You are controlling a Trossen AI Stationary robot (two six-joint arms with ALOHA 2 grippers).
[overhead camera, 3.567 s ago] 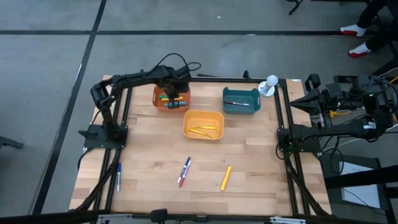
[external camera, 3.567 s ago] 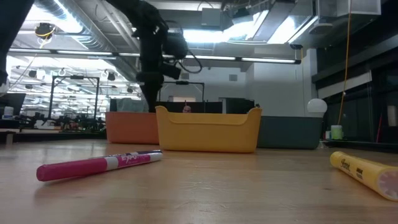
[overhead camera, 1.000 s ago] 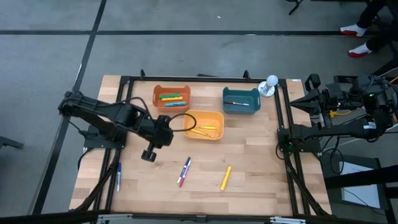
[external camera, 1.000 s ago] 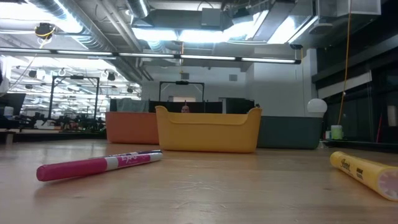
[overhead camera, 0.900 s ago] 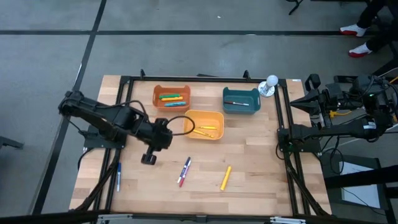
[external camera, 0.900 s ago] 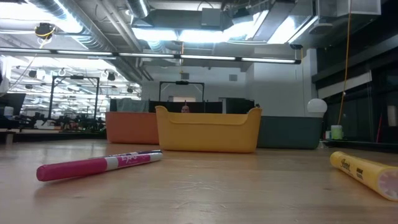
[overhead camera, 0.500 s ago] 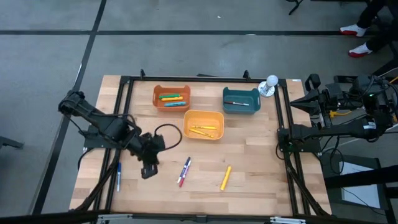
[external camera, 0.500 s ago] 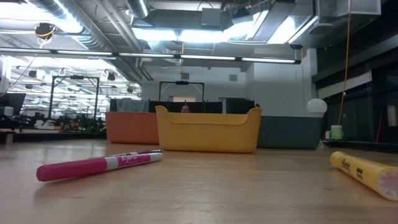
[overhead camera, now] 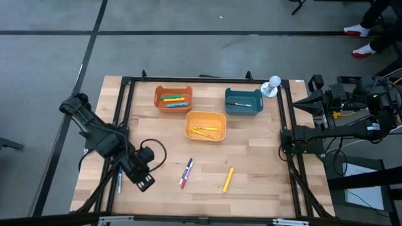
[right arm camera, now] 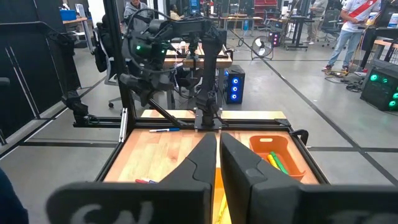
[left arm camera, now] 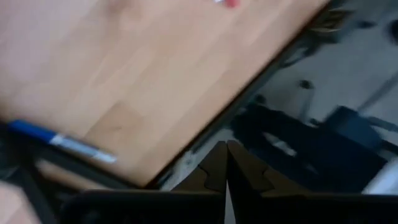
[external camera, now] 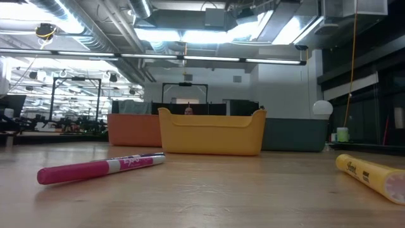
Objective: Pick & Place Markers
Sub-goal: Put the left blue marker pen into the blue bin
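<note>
My left gripper [overhead camera: 144,183] hangs shut over the table's near left part, just right of a blue marker [overhead camera: 119,178] that lies flat by the left frame rail; the left wrist view shows that marker [left arm camera: 59,138] to the left of the shut fingers. A pink marker and a blue one [overhead camera: 186,172] lie side by side on the wood, and a yellow marker [overhead camera: 228,179] lies to their right; the low view shows the pink one [external camera: 101,168] and the yellow one [external camera: 373,177]. My right gripper [overhead camera: 296,102] waits shut off the table's right edge.
An orange bin [overhead camera: 173,98], a yellow bin [overhead camera: 205,125] and a teal bin [overhead camera: 244,101] stand on the far half, each with markers inside. A white ball [overhead camera: 274,81] sits at the far right corner. Black frame rails [overhead camera: 125,113] run along the table's sides.
My left arm has swung from the orange bin toward the table's near left corner, ending close to the blue marker. No marker or bin has moved.
</note>
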